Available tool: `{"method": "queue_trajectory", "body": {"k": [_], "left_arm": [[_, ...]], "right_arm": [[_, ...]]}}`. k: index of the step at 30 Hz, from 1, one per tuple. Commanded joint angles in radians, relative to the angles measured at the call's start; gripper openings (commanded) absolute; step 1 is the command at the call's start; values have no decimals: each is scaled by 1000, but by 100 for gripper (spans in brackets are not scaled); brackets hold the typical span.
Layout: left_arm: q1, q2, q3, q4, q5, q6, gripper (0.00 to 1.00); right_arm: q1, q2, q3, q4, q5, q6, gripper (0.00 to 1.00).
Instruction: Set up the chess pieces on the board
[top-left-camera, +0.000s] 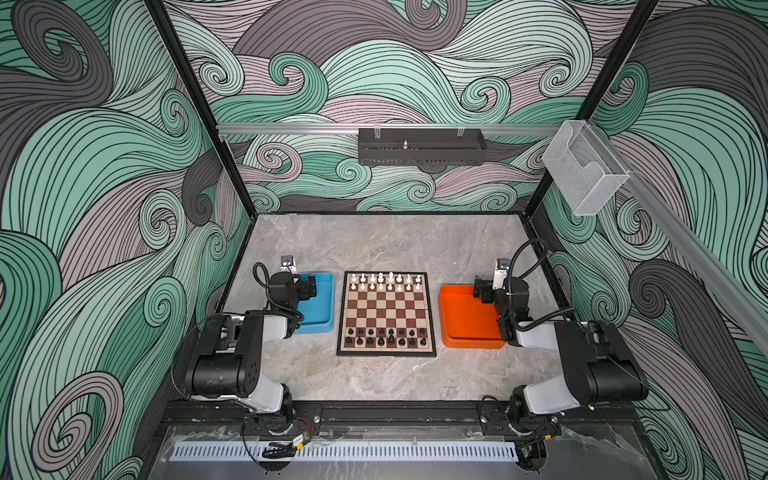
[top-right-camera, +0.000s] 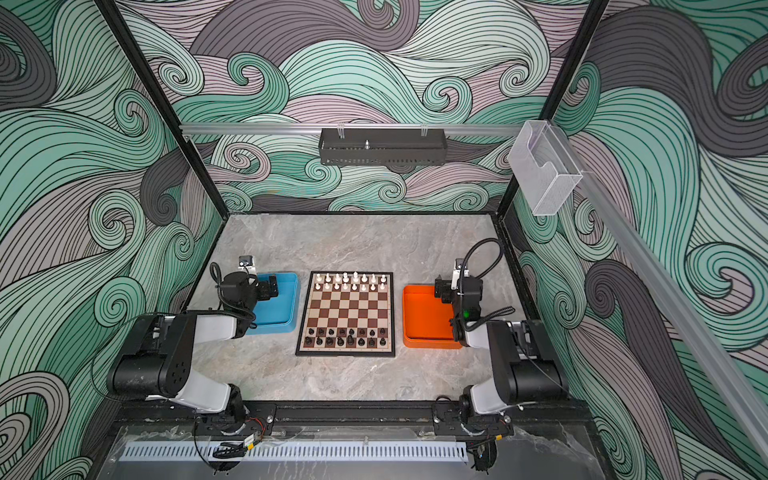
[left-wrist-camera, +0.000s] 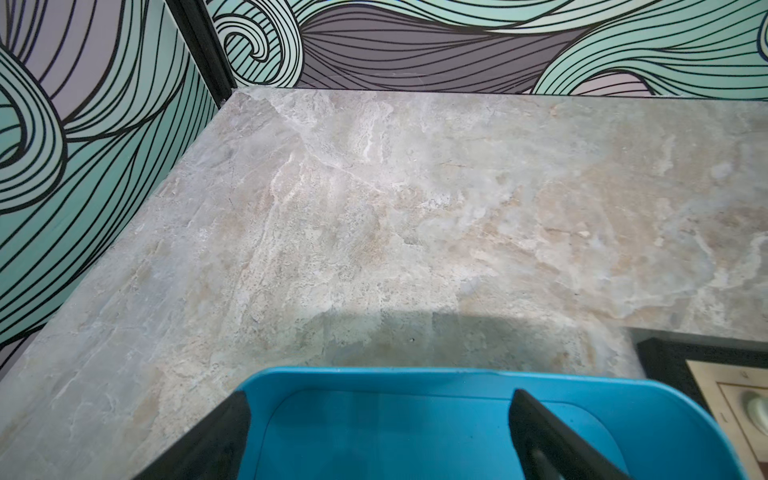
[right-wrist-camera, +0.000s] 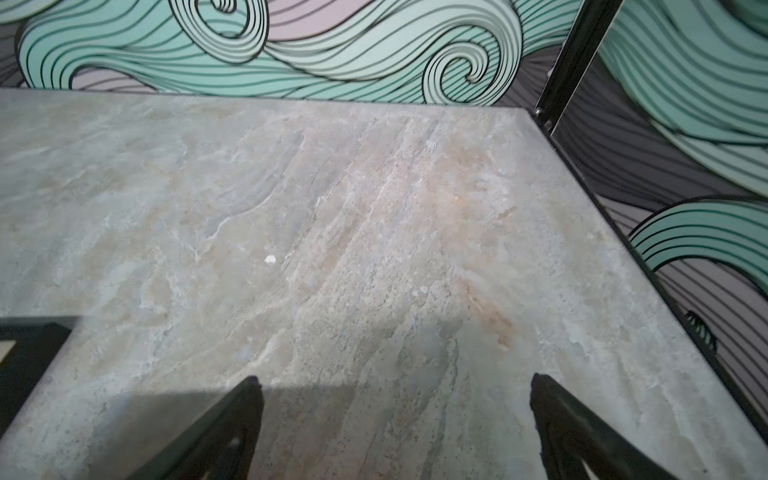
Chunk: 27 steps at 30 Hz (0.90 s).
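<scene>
Centre frame in both top views: board (top-left-camera: 386, 309), flat on the grey table (top-left-camera: 374, 245), middle rows bare. Lined along its two upper rows, white pieces (top-left-camera: 385, 281); along its two lower rows, black pieces (top-left-camera: 386, 337); all seemingly upright, kinds too small to read. Just left of it, blue tray (top-left-camera: 322, 309); just right, orange tray (top-left-camera: 459, 320); nothing visible inside either.

Poised over the blue tray's upper part, left gripper (left-wrist-camera: 380, 399), jaws wide apart, holding nothing. Above the orange tray's upper right corner, right gripper (top-left-camera: 478, 291), jaws likewise spread and bare.

Judged from this: placing apparently finished, with only checking and backing off left. To do that well: lift straight up before any sideways travel, keep both arms out beyond the trays, and never sweep low across the rows, for fear of toppling such light pieces at a brush. Look along each row for a piece straddling a line; correct only from above, with jaws opened just wider than its head.
</scene>
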Motion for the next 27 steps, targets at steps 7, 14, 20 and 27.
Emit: {"method": "queue_trajectory", "body": {"k": [7,14,20,27], "left_arm": [[18,9,36,-27,55,0,99],[18,6,34,-27,57,1,99],[21,7,33,-26,74,3,99],[29,7,36,-29,89,-1,99]], "right_arm": [[-27,12,43,17,-137,-13,100],[-33,9,47,5,-156,-11,100],[-42,7,38,19,-216,-27,100],[-57,9,45,8,-237,-13,100]]}}
